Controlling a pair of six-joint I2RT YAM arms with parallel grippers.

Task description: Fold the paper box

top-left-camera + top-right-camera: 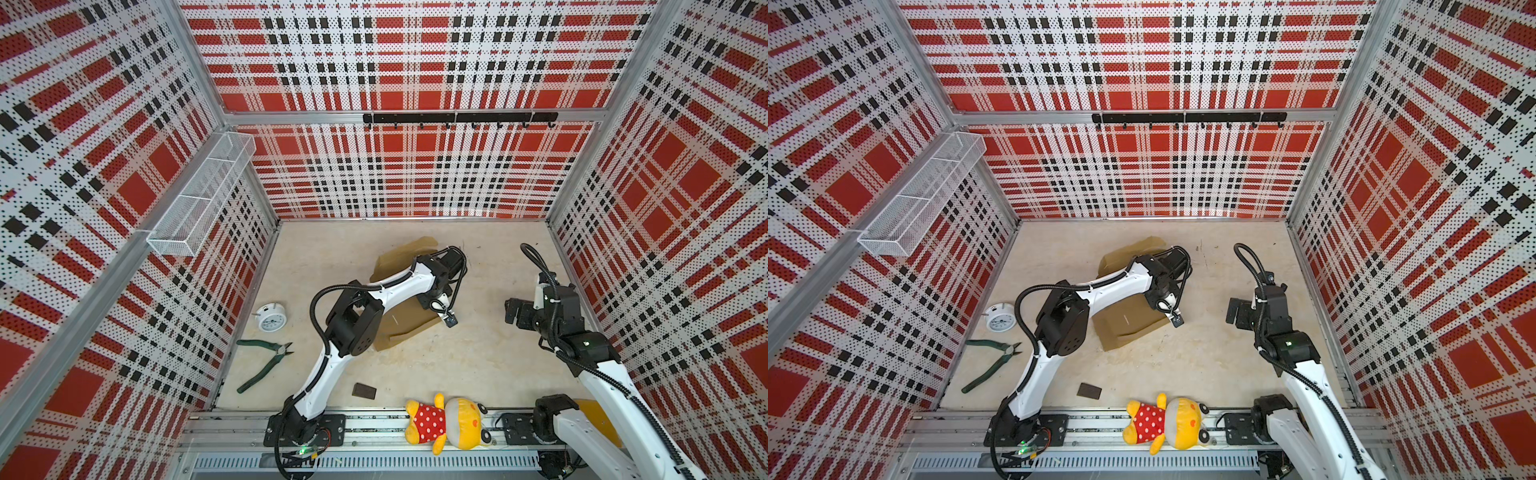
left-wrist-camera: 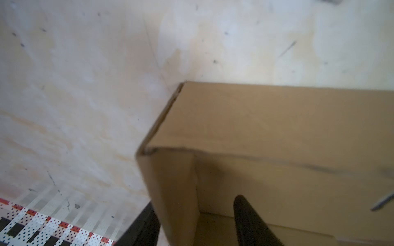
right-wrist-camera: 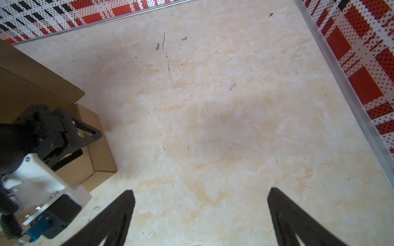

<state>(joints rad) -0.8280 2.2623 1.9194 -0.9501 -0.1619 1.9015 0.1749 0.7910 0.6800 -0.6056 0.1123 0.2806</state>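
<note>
the paper box lies on the pale table a little below the middle of both top views. it is mostly under my left arm, and a loose flap pokes out toward the upper edge of the floor. it looks half made. in the left wrist view one corner stands up, a short end wall meeting a long panel, and the seam at that corner gapes a little.

my left gripper straddles the end wall at the bottom of that frame, one finger outside the box and the other inside. the fingers are parted, with a gap between the inner one and the cardboard, so i am pinching nothing. my right gripper is spread wide over bare table at the right of the top views, well apart from the box and holding nothing.

i judge the step in hand is getting this end wall to stand and lock. to do it well i would lift straight up off the wall, not drag sideways. thin corrugated board springs back, and a snagged fingertip would pull the corner open. the box is light and unanchored, so bringing the right gripper in to press the box floor or steady the far wall should stop it skating. the loose flap toward the top of the frame probably wants folding next.
</note>
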